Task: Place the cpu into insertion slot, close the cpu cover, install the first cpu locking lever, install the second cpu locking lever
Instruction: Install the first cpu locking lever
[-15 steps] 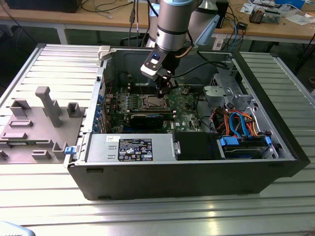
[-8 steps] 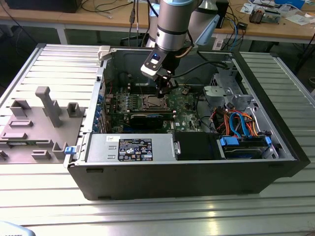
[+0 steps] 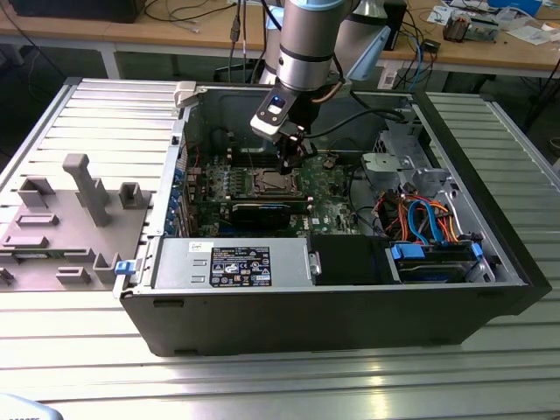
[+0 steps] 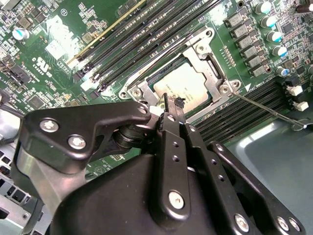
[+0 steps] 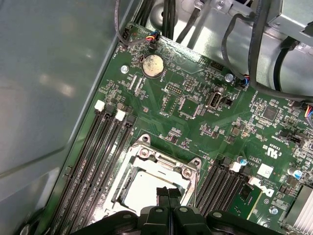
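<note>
Ribbed aluminium table, with a black computer case lying open on it and a green motherboard inside. We see the black gripper directly over the square silver-rimmed insertion slot. Both wrist views show the pale silvery square cpu seated in that slot, with the thin silvery cpu cover frame lying flat around it. Jaws are pressed together with nothing between them, and the tips are at the cover's edge. A thin wire lever runs out from one socket corner over the black memory slots.
</note>
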